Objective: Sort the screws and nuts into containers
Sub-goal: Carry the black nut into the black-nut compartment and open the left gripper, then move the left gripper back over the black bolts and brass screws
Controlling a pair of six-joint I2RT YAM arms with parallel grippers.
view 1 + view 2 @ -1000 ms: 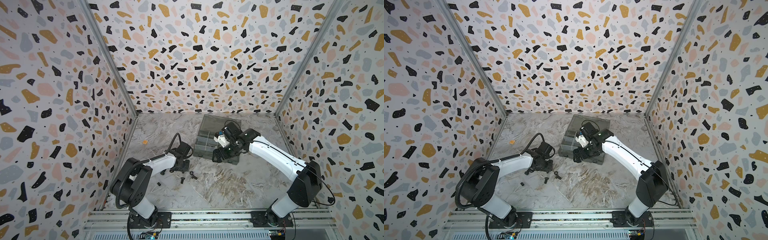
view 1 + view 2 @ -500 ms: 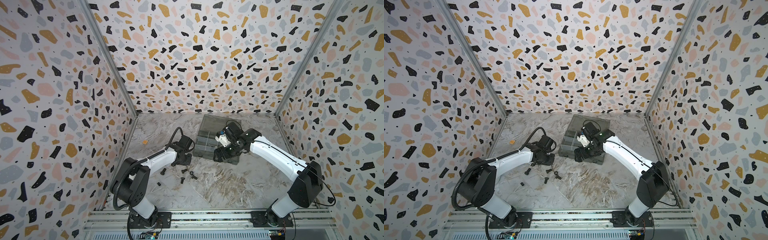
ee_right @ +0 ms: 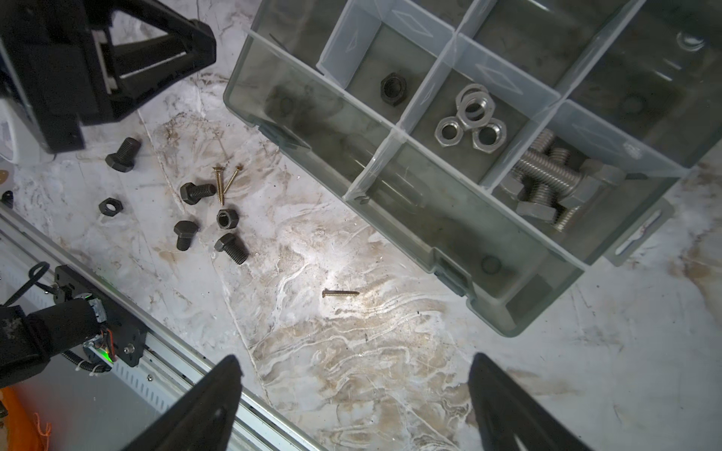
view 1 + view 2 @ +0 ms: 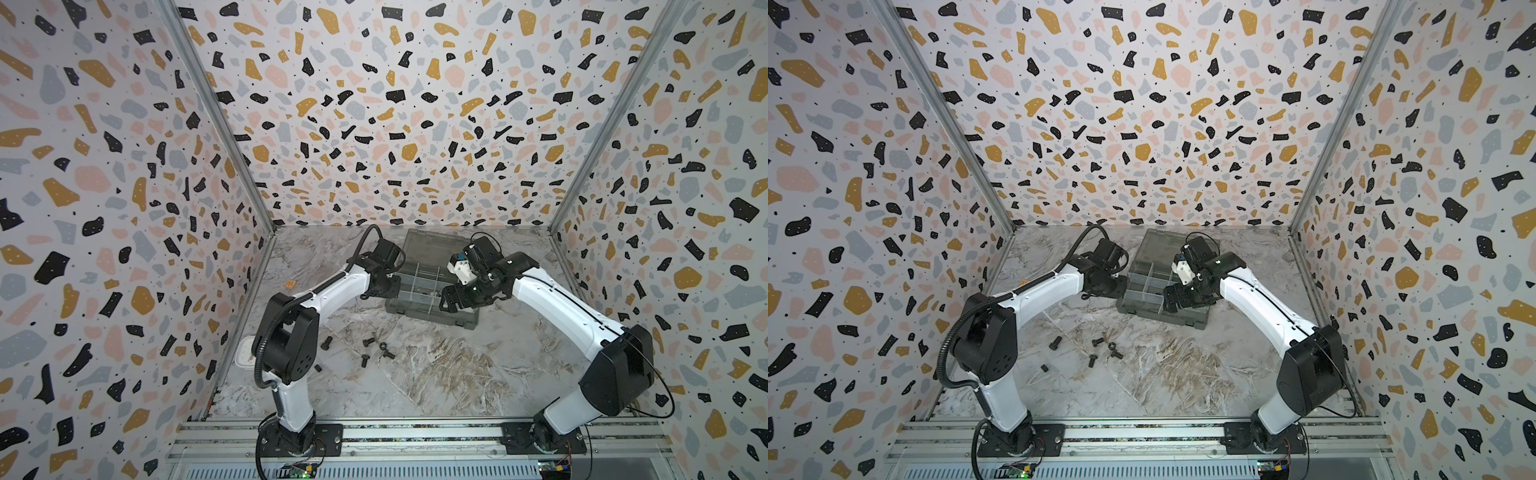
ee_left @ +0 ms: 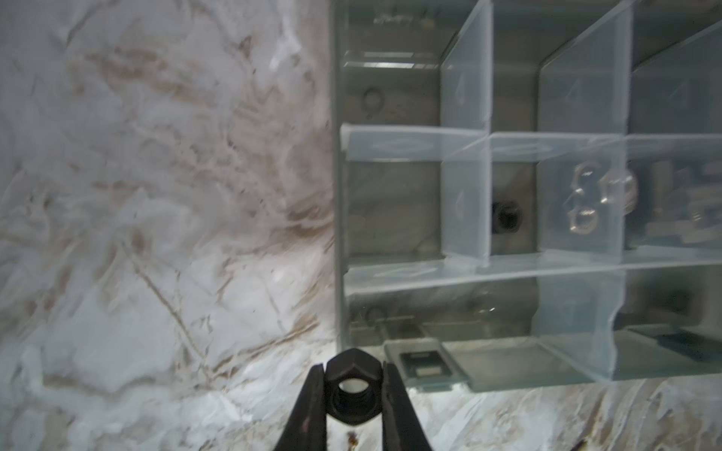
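Nut (image 5: 353, 394) pinched in left pincer (image 5: 352, 368) hangs just outside organiser box (image 5: 338, 195) rim.

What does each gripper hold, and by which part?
The left gripper pinches a small black hexagonal metal nut by two opposite sides. The right gripper is open and holds nothing.

3 terrazzo-patterned walls (image 4: 395, 124) enclose a marbled white-and-brown floor (image 4: 457, 374).
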